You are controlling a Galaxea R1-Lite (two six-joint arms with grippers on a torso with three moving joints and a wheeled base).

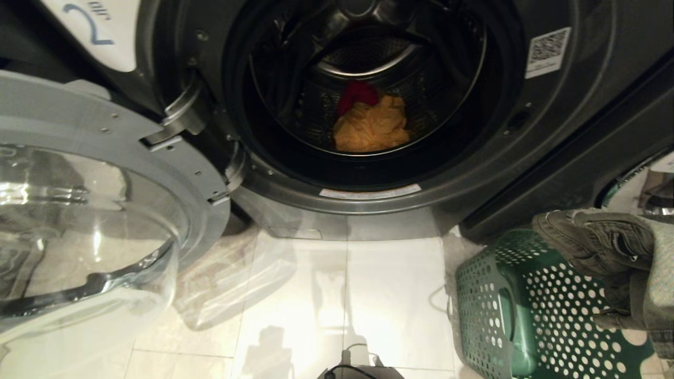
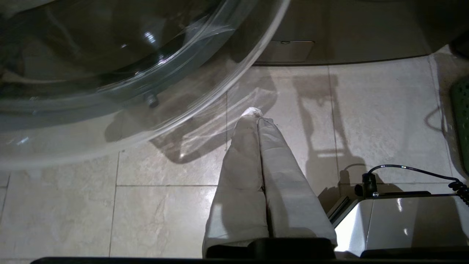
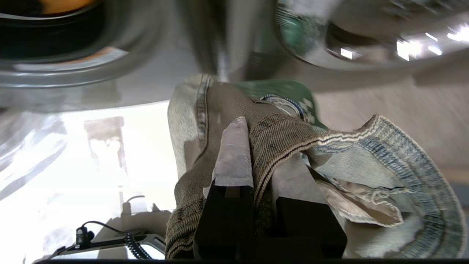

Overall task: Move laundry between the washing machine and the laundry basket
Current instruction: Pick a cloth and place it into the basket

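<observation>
Head view is showing the washing machine (image 1: pixel 368 105) open, with 2 garments, yellow (image 1: pixel 372 129) and red (image 1: pixel 357 95), lying in its drum. Right hand (image 3: pixel 262 154) is clamping grey jeans (image 1: pixel 605 247) above the green basket (image 1: pixel 526 316); left hand (image 2: pixel 257 121) is hanging shut, empty. Likely 2 garments remaining.
</observation>
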